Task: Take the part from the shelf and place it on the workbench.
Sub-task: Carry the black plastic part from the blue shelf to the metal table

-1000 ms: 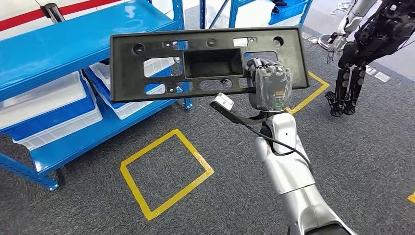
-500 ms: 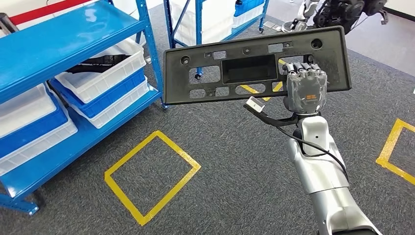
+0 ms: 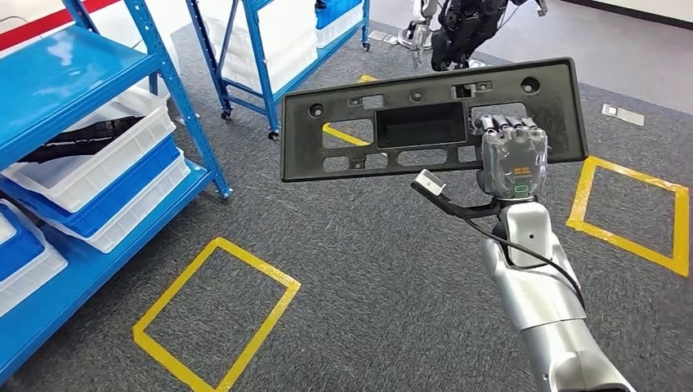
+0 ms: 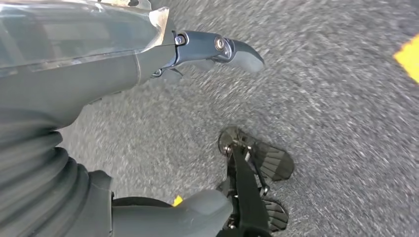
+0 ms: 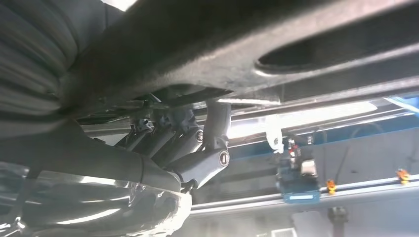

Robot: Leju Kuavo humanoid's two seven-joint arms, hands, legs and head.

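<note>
Gripping the black part (image 3: pixel 433 119) near its right end, the right hand (image 3: pixel 511 159) carries it clear of the blue shelf (image 3: pixel 73 73); the workbench placement remains, and the hanging left hand (image 4: pixel 99 64) is open.

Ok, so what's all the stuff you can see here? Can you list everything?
Part: one, black, a long flat panel with cut-outs, held up in the air over the floor.
Shelves: two, blue; one close on the left, another farther back.
Bins: white and blue, stacked on the near shelf; more white ones on the far shelf.
Floor squares: three in yellow tape on grey carpet; one near the shelf, one on the right, one partly behind the part.
Another robot: one, dark, standing far back.
Right hand: grey, grips the part's right end.
Left hand: grey, hangs over the carpet, holding nothing.
</note>
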